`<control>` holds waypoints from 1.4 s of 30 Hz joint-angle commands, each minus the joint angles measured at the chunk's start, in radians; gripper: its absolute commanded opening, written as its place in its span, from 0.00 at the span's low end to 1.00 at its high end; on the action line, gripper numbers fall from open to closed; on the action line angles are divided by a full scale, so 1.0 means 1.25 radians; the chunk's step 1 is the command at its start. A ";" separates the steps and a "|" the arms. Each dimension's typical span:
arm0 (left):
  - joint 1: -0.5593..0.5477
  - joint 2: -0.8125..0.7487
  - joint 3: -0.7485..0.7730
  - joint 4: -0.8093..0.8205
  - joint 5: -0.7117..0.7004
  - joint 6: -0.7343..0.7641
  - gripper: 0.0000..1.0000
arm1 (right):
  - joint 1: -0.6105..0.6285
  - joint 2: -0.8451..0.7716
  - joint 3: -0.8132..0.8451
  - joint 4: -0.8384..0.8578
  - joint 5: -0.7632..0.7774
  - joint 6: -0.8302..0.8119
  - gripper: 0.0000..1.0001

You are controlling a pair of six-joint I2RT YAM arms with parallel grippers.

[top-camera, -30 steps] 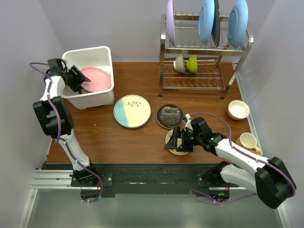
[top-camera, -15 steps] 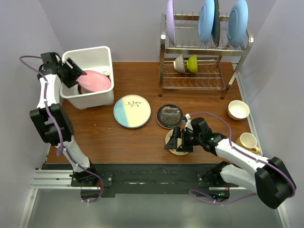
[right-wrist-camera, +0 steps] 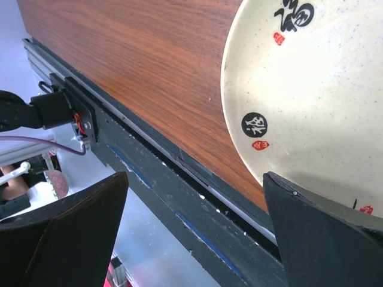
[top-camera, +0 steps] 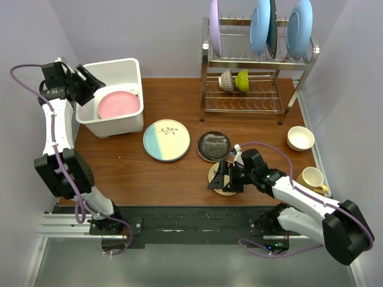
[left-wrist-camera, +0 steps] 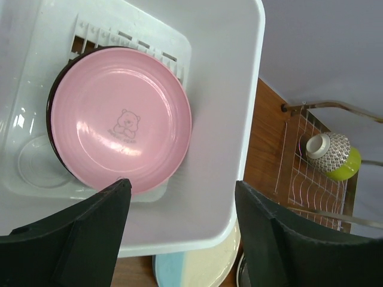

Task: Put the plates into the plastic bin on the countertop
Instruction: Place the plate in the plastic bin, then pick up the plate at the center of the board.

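Reddish-brown wood countertop [top-camera: 173, 101]: white plastic bin [top-camera: 119, 125], blue-cream plate [top-camera: 166, 140], dark glass plate [top-camera: 213, 145], small yellowish plate [right-wrist-camera: 311, 107], steel wire rack [top-camera: 239, 98], cream bowl [top-camera: 300, 138], mug [top-camera: 311, 177].

Wire rack [top-camera: 239, 61], bowl [top-camera: 300, 138], mug [top-camera: 311, 177]

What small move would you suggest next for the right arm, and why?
Probably lower the open right gripper and close on the small round speckled cream plate: its edge lies between the wide jaws, not yet gripped.
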 commanded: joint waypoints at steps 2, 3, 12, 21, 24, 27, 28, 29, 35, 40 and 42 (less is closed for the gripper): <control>-0.030 -0.093 -0.043 0.027 0.034 0.012 0.75 | 0.001 0.026 0.054 0.017 -0.009 -0.006 0.99; -0.046 -0.111 -0.052 0.026 0.034 0.017 0.75 | 0.001 0.030 0.059 0.015 -0.007 -0.008 0.99; -0.136 -0.234 -0.179 0.036 0.039 0.028 0.76 | 0.000 0.098 0.130 0.023 -0.005 -0.026 0.99; -0.206 -0.357 -0.352 0.042 -0.001 0.024 0.75 | 0.001 0.168 0.199 0.037 -0.007 -0.036 0.99; -0.227 -0.387 -0.416 0.061 -0.005 0.012 0.73 | 0.001 0.175 0.199 0.043 -0.010 -0.036 0.99; -0.256 -0.406 -0.463 0.058 -0.014 0.003 0.72 | 0.001 0.177 0.188 0.049 -0.010 -0.033 0.99; -0.267 -0.413 -0.477 0.066 -0.019 -0.003 0.72 | 0.002 0.175 0.184 0.053 -0.011 -0.032 0.99; -0.266 -0.428 -0.507 0.068 -0.023 -0.007 0.71 | 0.002 0.174 0.182 0.053 -0.011 -0.032 0.99; -0.316 -0.460 -0.615 0.107 -0.044 -0.042 0.69 | 0.001 0.169 0.165 0.064 -0.012 -0.027 0.99; -0.343 -0.479 -0.685 0.133 -0.070 -0.064 0.68 | 0.002 0.166 0.162 0.063 -0.012 -0.027 0.99; -0.354 -0.481 -0.700 0.145 -0.079 -0.070 0.68 | 0.002 0.166 0.160 0.060 -0.007 -0.028 0.99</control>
